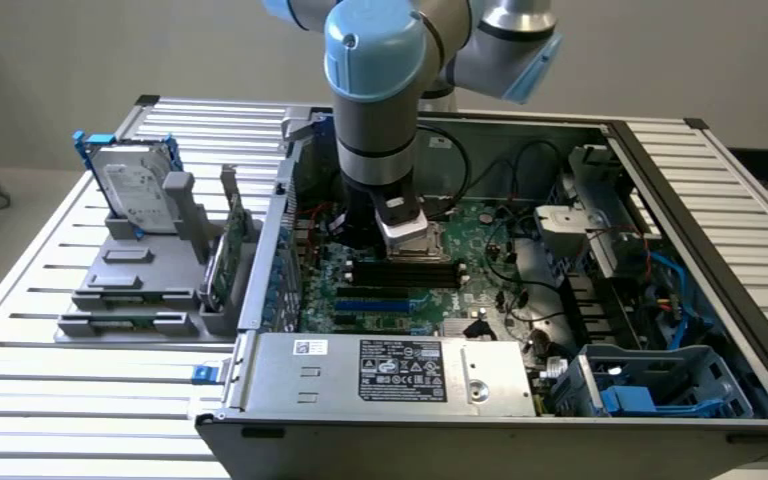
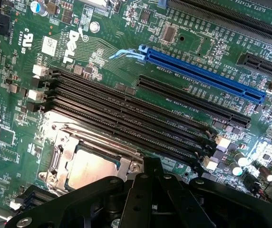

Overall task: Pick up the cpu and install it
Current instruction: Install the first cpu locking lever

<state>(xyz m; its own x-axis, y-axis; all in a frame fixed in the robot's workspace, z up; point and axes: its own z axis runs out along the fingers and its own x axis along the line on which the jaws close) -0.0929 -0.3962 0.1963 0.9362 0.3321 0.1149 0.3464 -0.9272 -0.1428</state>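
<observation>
Gripper (image 2: pixel 152 166) closed, empty, above cpu (image 2: pixel 91 170) seated in socket (image 2: pixel 62 156), DELL-marked motherboard (image 2: pixel 107 52)

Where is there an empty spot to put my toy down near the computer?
The slatted table is bare in front of the grey holder, and again along the exterior view's right of the computer case. Inside the case it is crowded: cables, slots and the robot arm over the motherboard.

We see even, soft daylight in the exterior view — in the wrist view glare whitens the motherboard (image 2: pixel 126 61) edge, gripper (image 2: pixel 150 199) blurred dark.
</observation>
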